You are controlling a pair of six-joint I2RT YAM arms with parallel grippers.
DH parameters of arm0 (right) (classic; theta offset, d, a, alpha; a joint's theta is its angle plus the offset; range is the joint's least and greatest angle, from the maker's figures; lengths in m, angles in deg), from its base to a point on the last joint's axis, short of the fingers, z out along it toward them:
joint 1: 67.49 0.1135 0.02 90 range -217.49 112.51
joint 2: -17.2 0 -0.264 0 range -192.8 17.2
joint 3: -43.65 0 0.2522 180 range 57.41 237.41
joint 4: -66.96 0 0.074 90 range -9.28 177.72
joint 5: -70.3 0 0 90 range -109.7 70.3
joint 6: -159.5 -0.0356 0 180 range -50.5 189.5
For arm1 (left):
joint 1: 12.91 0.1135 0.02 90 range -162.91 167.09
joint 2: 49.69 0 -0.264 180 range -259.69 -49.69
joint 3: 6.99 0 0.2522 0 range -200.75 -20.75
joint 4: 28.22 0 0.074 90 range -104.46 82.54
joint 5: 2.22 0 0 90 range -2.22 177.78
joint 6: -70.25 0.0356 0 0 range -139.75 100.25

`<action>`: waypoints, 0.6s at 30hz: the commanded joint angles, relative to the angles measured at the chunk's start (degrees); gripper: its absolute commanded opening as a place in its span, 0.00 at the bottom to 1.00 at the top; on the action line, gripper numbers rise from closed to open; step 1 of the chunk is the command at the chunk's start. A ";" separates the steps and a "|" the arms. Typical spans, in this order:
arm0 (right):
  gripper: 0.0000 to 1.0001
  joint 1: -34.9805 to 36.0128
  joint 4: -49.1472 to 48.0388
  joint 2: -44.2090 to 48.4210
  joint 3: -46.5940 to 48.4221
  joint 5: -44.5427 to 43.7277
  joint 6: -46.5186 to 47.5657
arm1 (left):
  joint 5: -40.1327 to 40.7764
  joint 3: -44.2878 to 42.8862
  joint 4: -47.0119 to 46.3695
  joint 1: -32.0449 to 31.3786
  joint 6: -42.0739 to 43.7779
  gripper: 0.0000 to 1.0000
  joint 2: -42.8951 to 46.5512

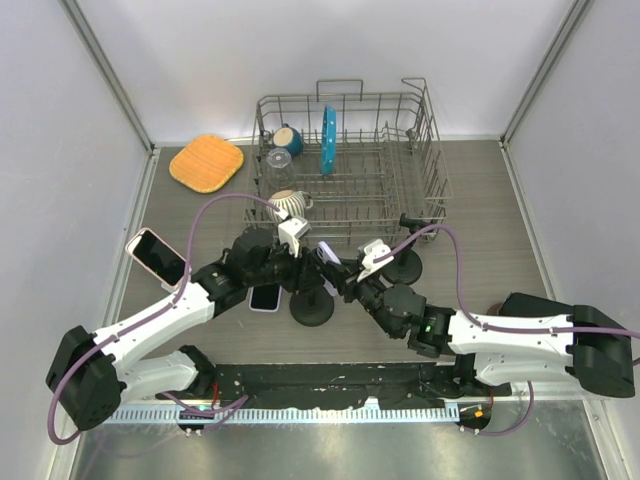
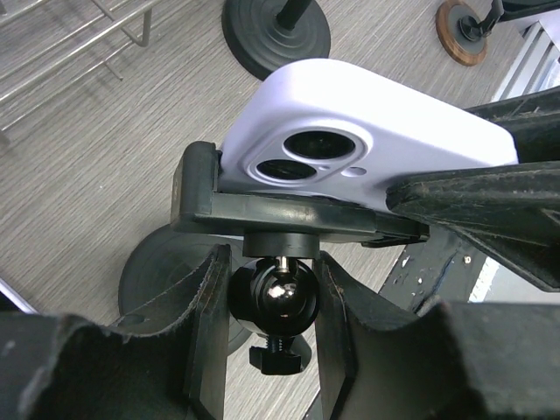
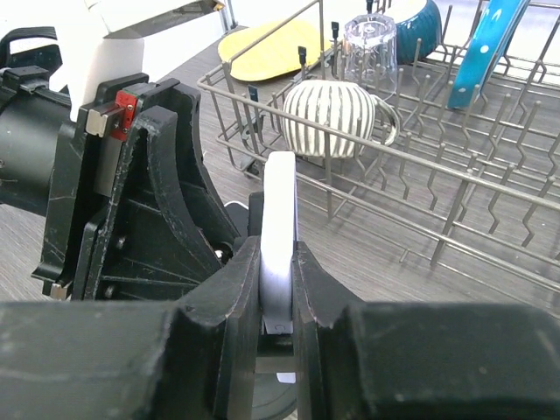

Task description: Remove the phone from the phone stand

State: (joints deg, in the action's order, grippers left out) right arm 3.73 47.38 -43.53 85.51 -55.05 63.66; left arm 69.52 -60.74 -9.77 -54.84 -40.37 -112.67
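The phone, in a lavender case with its camera lenses showing, sits in the black cradle of the phone stand. My left gripper is shut on the stand's black ball joint just under the cradle. My right gripper is shut on the phone's edge, one finger on each face. In the top view both grippers meet over the stand's round base: the left gripper from the left, the right gripper from the right, with the phone between them.
A wire dish rack stands behind, holding a striped mug, a glass, a blue cup and a blue plate. An orange cloth lies at the back left. A pink phone and another phone lie at the left. A second stand base is at the right.
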 commanded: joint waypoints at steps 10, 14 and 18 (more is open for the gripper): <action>0.66 2.96 22.26 0.88 9.67 -3.23 -5.58 | -0.99 -0.79 -3.02 1.15 -0.91 0.00 3.30; 0.75 2.96 26.65 1.05 14.43 -5.07 -5.84 | -1.51 -0.71 -2.75 1.24 -0.65 0.00 3.39; 0.79 2.96 34.72 -0.44 20.93 -9.54 -5.49 | -1.51 -0.71 -2.58 1.15 -0.47 0.00 3.57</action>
State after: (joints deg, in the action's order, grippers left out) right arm 6.40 74.61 -43.49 99.63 -58.85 58.69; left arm 69.36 -60.65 -8.92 -54.03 -40.31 -111.75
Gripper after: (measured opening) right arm 0.772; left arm 0.393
